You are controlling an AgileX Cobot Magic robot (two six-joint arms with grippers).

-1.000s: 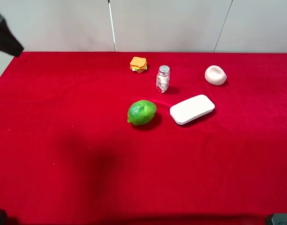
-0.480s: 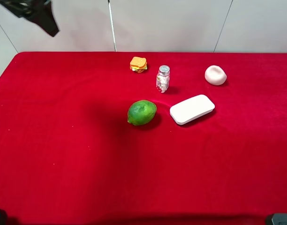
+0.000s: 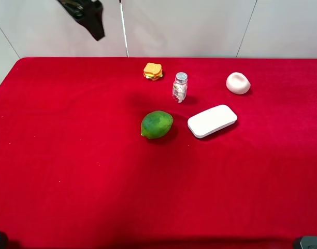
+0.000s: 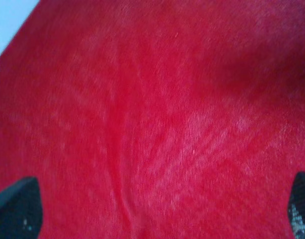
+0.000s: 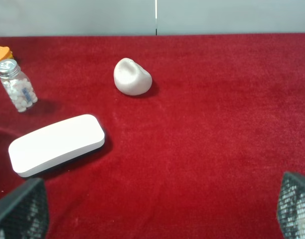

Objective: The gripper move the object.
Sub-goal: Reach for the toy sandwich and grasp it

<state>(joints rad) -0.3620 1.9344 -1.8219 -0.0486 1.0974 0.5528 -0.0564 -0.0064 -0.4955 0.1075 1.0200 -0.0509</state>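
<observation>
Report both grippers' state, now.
Left gripper: open, fingers wide apart, holding nothing.
Right gripper: open, fingers wide apart, holding nothing.

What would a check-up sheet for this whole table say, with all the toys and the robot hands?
Surface: red cloth, flat, no spills seen.
Job's things: toy sandwich near the far edge, untouched, close to the small bottle.
Clutter: lime, white block and pale lump, all apart from one another.
Grippers: left gripper open and empty over bare cloth; right gripper open and empty.
Cables: thin dark line up the wall; cannot tell if it is a cable.
Surroundings: pale wall panels behind the table.
</observation>
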